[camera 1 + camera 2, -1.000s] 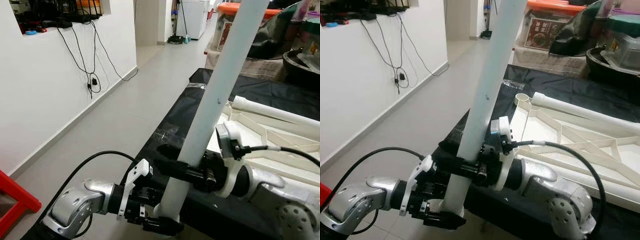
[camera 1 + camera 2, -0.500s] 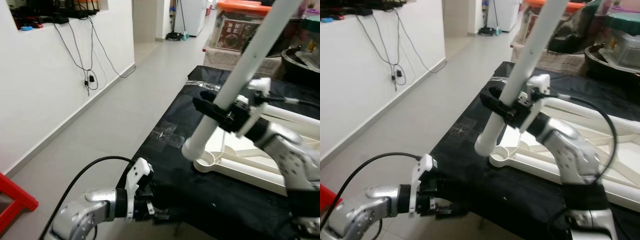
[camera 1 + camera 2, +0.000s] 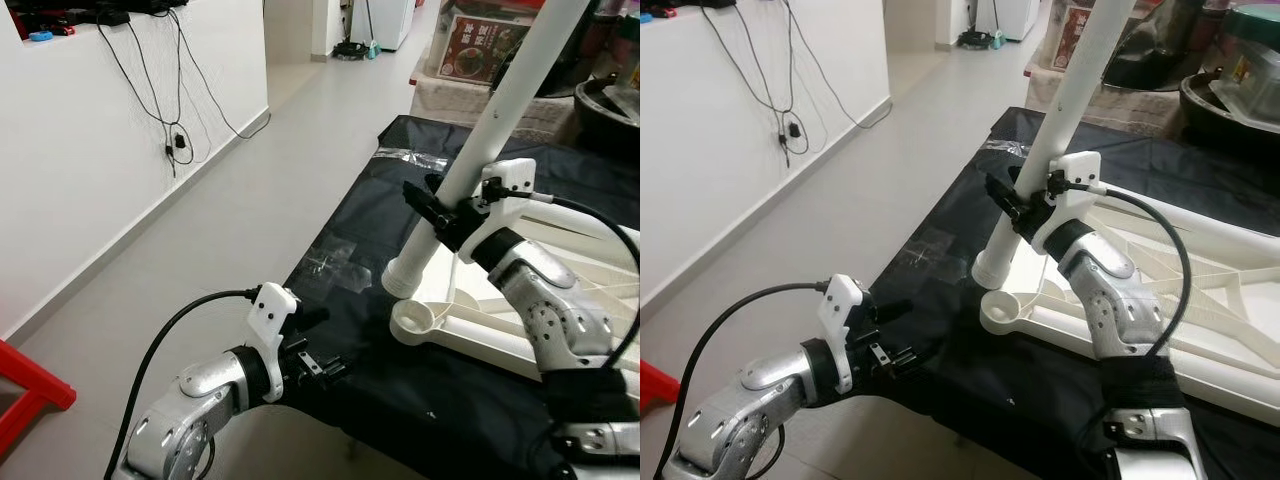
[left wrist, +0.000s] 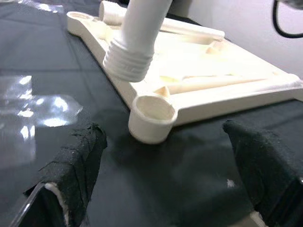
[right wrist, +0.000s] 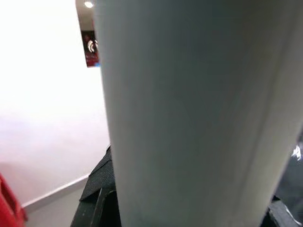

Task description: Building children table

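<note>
A long white table leg [image 3: 500, 110] is tilted, and my right gripper [image 3: 440, 207] is shut on it partway up. Its threaded lower end [image 3: 405, 278] hangs just above and beside the round corner socket [image 3: 418, 320] of the cream tabletop frame [image 3: 500, 335], which lies upside down on the black cloth [image 3: 365, 210]. My left gripper [image 3: 325, 343] is open and low at the cloth's front edge, short of the socket. In the left wrist view its padded fingers [image 4: 75, 161] stand wide apart, with the socket [image 4: 151, 111] and the leg's threaded end [image 4: 130, 61] ahead. The leg [image 5: 189, 118] shows close up in the right wrist view.
Another white tube [image 3: 1200, 222] lies along the frame's far side. A white wall with hanging cables [image 3: 170, 110] runs on the left beside grey floor [image 3: 230, 230]. A red item [image 3: 30, 395] sits at the lower left. Boxes and clutter [image 3: 480, 50] stand behind the cloth.
A second ago both grippers held the leg close in front of me. The left has let go and stayed low; the right has carried the leg out over the frame's corner socket.
</note>
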Robot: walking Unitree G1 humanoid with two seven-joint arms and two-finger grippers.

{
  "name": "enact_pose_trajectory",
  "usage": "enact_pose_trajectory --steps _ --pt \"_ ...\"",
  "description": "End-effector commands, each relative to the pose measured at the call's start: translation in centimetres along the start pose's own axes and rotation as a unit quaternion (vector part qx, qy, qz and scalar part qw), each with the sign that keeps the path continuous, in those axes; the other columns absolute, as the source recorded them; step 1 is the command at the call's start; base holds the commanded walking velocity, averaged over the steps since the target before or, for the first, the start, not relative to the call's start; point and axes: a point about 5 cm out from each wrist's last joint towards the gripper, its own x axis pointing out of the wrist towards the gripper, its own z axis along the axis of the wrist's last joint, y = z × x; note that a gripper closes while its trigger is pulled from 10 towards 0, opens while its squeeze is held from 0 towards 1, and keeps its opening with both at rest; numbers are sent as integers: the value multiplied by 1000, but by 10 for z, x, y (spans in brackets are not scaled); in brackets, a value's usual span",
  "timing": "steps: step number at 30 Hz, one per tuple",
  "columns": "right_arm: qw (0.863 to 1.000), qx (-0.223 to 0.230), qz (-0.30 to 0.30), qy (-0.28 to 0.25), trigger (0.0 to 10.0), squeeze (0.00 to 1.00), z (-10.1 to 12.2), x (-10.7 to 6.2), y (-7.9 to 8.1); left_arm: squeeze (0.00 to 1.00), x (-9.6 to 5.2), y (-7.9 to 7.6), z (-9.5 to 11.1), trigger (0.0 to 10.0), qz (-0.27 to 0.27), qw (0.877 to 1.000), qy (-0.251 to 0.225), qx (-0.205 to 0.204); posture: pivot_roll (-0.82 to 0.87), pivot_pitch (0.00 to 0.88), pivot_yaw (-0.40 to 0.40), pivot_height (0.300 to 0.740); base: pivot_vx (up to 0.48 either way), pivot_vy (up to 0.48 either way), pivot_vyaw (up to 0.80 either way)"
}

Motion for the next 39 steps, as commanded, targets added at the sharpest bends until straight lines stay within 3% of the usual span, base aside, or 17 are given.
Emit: enact_pose_trajectory --steps 1,4,9,13,17,19,29,39 --pt "1000 -6 -7 -7 10000 0 1 -1 -5 0 1 0 -4 10000 11 1000 4 -9 91 86 -65 740 315 -360 0" --pt "1000 -6 -4 -12 10000 0 1 2 -4 0 3 0 -6 10000 22 1000 5 -14 91 86 -65 740 0 0 0" --pt "998 21 53 -3 10000 0 1 4 6 0 2 -8 -12 10000 15 1000 12 -15 91 88 -69 740 0 0 0" --pt "990 63 126 0 10000 0 2 0 17 0 0 -9 -12 10000 19 1000 14 -12 97 92 -73 740 0 0 0" --pt "987 71 142 4 10000 0 2 -2 19 0 0 -10 -13 10000 18 1000 15 -12 98 93 -73 740 0 0 0" --pt "980 80 180 5 10000 0 5 -6 21 0 -1 -11 -13 10000 18 1000 16 -12 98 94 -74 740 0 0 0" --pt "973 90 213 -3 10000 0 12 -1 19 0 0 -13 -13 10000 16 1000 18 -11 96 107 -74 740 0 0 0" --pt "969 75 234 31 10000 0 4 -1 20 0 -2 -14 -12 10000 20 1000 17 -12 100 127 -77 740 0 0 0"
